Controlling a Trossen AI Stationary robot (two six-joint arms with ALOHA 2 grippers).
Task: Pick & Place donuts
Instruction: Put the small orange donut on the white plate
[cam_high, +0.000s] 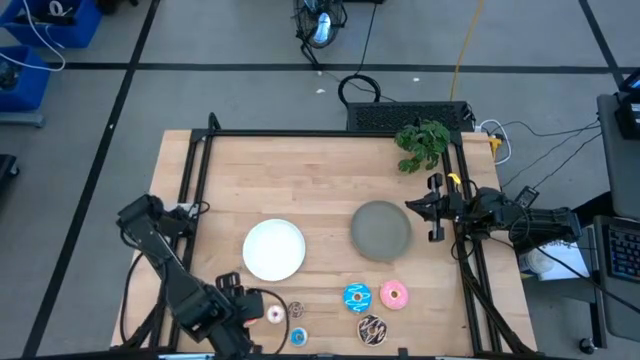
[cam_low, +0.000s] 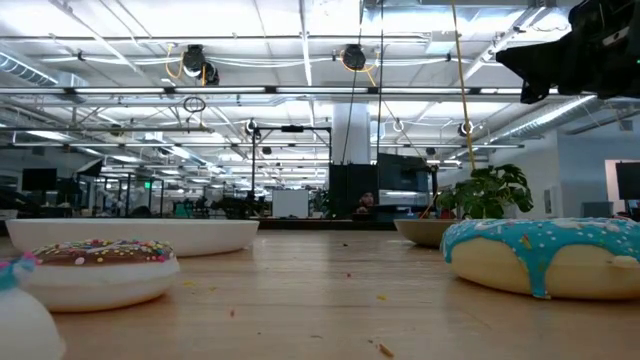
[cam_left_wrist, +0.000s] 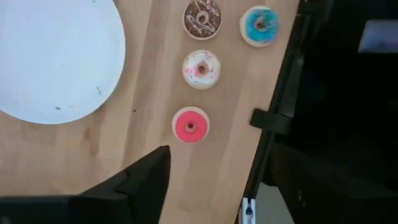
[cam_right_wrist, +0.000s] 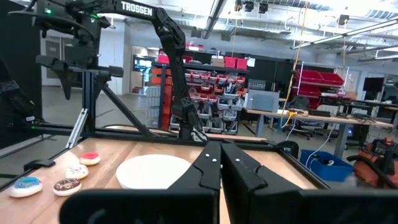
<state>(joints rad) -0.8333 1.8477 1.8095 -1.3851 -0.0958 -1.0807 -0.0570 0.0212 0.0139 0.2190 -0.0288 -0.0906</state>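
Four tiny donuts lie flat near the table's near edge: red (cam_left_wrist: 190, 125), white (cam_left_wrist: 201, 68), brown (cam_left_wrist: 202, 18) and blue (cam_left_wrist: 259, 26). The blue sprinkled donut (cam_high: 357, 296), the pink donut (cam_high: 394, 295) and the chocolate drizzled donut (cam_high: 372, 328) lie to their right. My left gripper (cam_left_wrist: 217, 186) is open and empty, high above the table beside the red donut, which it hides in the high view (cam_high: 238, 300). My right gripper (cam_high: 415, 208) is shut and empty, raised at the gray plate's (cam_high: 380, 232) right rim.
A round white plate (cam_high: 274, 249) lies left of the gray plate. A green plant (cam_high: 422, 143) stands at the far right corner. A black frame (cam_high: 205, 140) runs along the table's left, far and right edges. Bare wood lies between the plates and the far edge.
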